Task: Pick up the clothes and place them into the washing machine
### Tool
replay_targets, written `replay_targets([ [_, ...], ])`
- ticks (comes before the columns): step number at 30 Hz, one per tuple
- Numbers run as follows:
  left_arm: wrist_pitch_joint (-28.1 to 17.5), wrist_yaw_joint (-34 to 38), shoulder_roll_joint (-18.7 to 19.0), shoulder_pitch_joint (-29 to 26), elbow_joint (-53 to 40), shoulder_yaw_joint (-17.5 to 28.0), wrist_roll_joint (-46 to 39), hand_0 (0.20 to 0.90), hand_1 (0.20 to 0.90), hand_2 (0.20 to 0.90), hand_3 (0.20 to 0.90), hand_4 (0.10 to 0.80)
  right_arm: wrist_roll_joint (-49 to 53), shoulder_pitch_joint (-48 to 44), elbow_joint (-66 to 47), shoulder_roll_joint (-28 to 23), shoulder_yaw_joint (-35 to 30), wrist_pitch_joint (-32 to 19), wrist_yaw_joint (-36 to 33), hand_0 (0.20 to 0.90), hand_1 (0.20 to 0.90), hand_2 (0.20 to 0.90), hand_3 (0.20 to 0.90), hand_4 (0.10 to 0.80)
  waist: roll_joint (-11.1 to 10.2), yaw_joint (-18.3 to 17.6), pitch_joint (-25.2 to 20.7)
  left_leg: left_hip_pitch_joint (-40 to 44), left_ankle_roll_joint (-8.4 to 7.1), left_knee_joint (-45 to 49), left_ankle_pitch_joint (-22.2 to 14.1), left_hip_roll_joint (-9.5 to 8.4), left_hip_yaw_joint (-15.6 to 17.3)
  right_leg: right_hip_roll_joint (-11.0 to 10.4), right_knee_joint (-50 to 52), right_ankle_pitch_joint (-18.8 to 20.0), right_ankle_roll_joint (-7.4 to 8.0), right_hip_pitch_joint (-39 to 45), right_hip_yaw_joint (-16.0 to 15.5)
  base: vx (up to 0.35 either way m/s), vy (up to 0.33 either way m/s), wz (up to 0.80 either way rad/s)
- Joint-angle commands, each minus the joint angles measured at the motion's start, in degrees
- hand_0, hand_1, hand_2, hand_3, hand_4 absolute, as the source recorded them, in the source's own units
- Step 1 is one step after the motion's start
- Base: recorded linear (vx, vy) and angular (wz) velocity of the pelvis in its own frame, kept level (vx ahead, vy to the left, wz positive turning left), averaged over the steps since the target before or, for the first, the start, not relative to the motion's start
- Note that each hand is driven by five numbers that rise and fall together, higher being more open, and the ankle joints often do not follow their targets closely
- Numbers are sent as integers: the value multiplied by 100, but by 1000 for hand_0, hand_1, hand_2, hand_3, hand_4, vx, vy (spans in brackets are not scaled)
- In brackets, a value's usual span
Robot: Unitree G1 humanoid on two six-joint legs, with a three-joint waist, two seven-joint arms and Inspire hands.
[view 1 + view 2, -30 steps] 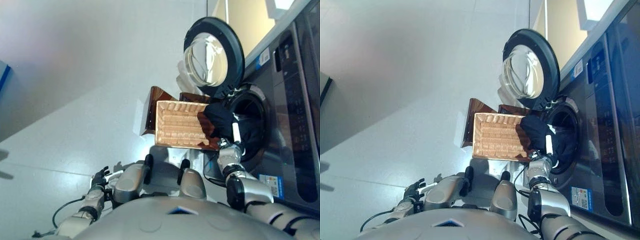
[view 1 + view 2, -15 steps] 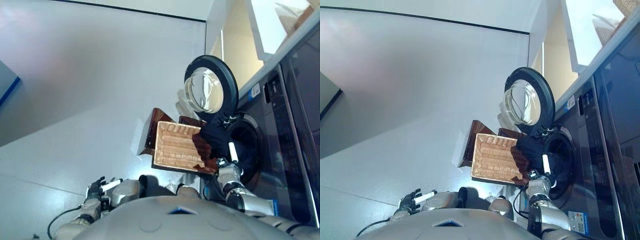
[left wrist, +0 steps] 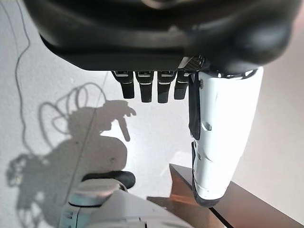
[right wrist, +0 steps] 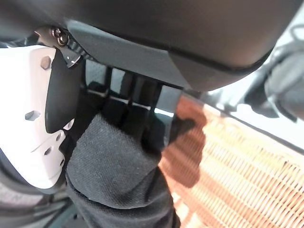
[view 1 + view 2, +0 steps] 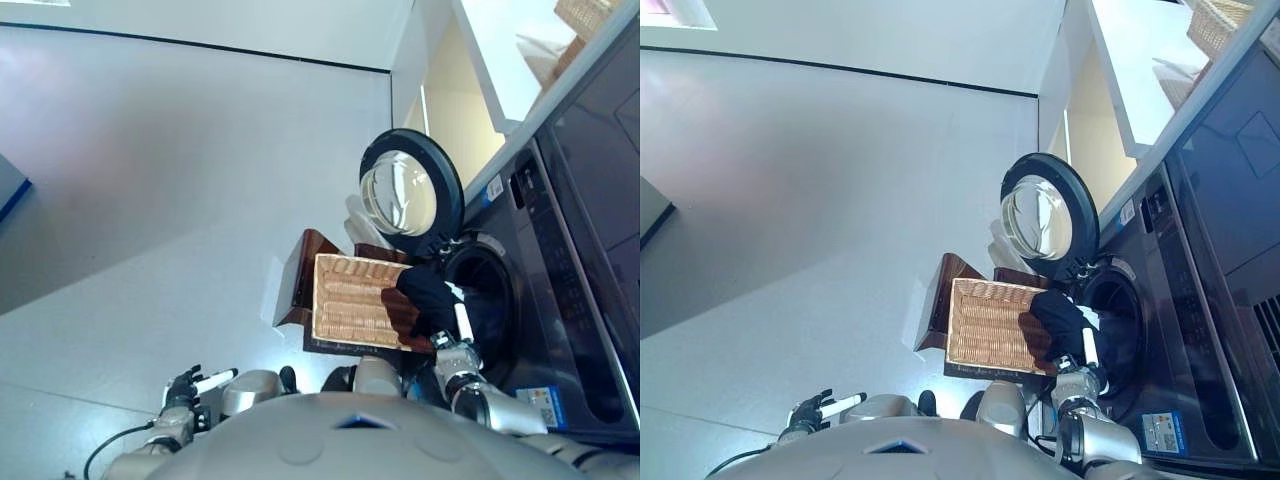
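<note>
The right hand [image 5: 452, 338] has its fingers and white-covered thumb closed on a dark garment [image 5: 428, 290], which it holds up at the right edge of the woven basket [image 5: 352, 300], just in front of the washing machine's drum opening [image 5: 487, 296]. In the right wrist view the cloth [image 4: 114, 166] is bunched between the thumb and the fingers [image 4: 130, 92], with the basket's weave showing just beyond it. Against the picture from a second ago, the whole scene has slid down and shrunk in both eye views and more of the far wall and the white shelf [image 5: 500, 50] above the machine shows — that is the camera's shift, not the things'. The garment sat at the same right edge of the basket by the opening then, and the hand held it then as now; it is not yet inside the drum. The round door [image 5: 410, 195] stands swung open to the left of the opening, as before. The basket rests on a dark brown stand [image 5: 300, 275]. The left hand [image 5: 190, 385] hangs low at the near left over the floor, its fingers relaxed and holding nothing — as it was a second ago.
</note>
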Motion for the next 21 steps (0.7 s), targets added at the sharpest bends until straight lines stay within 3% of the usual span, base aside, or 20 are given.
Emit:
replay_targets([
  [1, -201, 66, 210, -97, 10, -37, -62, 900, 900, 900, 900, 800, -26, -245, -461, -301, -276, -297, 144, 200, 200, 200, 200, 300, -107, -151, 79, 611, -868, -207, -411, 84, -160, -66, -1373, 1269, 12, -339, -22, 156, -96, 17],
  [5, -196, 70, 108, -79, 34, -69, -199, 900, 900, 900, 900, 800, 63, 57, -560, -202, -417, -285, 124, 200, 200, 200, 200, 300, -225, -273, -132, 713, -1004, -160, -581, 234, -219, 111, -1340, 1091, -62, 83, -111, 209, -144, 56],
  [8, -174, 90, 15, -70, 61, -47, -245, 900, 900, 900, 900, 800, 27, 123, -465, -260, -465, -260, 88, 200, 200, 200, 200, 300, -198, -291, -262, 751, -1100, -186, -568, 368, -316, 225, -1500, 1023, -113, 317, -235, 200, -162, 61],
  [12, -158, 98, -74, -144, 100, -132, -208, 900, 900, 900, 900, 800, -4, 202, -558, -238, -478, -281, 61, 200, 200, 200, 200, 300, -146, -362, -425, 764, -1253, -293, -473, 551, -214, 282, -1658, 922, -122, 474, -463, 117, -121, 28],
  [18, -151, 143, -125, -267, 115, -174, -259, 900, 900, 900, 900, 800, -3, 207, -721, -175, -432, -370, 20, 200, 200, 200, 200, 300, -9, -415, -472, 733, -1399, -218, -302, 767, -238, 449, -1584, 686, -270, 507, -434, 80, -115, 11],
  [21, -152, 129, -156, -294, 116, -231, -237, 900, 900, 900, 900, 800, 24, 259, -788, -96, -370, -409, 45, 200, 200, 200, 200, 300, 35, -488, -481, 632, -1496, 163, -150, 907, -198, 584, -1507, 501, -415, 562, -340, 75, -139, 0],
])
